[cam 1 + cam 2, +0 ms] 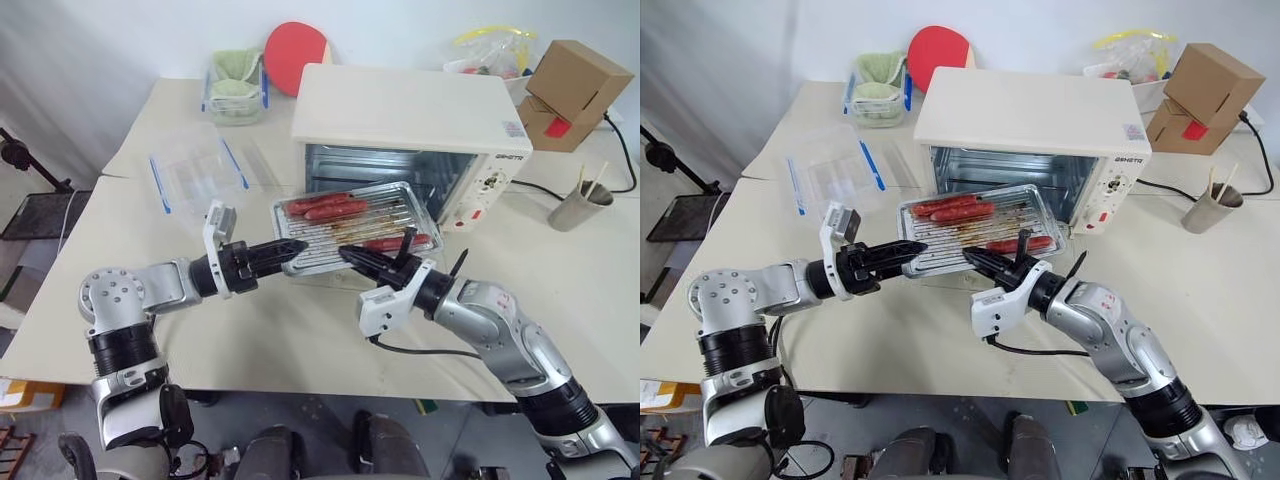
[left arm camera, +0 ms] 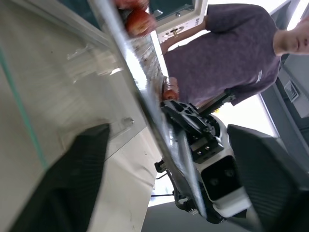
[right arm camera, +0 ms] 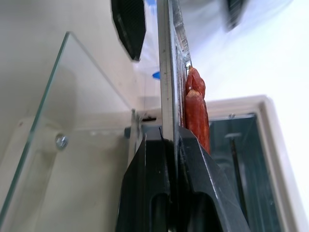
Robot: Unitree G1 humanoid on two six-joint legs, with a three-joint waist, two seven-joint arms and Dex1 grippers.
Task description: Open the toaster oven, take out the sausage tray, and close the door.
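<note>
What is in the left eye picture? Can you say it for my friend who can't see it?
Two robot arms are at a silvery sausage tray with red sausages in front of an open cream toaster oven on a table. The right pincer is clamped on the tray's front edge, and the left pincer is at its left corner. A clear container and a cardboard box sit nearby.

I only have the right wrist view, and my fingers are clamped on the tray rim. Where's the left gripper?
Observer: The left gripper is at the near left corner of the sausage tray, with one finger on each side of the rim, open, not clamped.
Operator: Is the tray out of the oven?
Observer: Mostly. Its far edge sits just in front of the open mouth of the toaster oven.
Operator: Anything to the left of the oven?
Observer: A clear container with blue clips lies on the table there.
</note>
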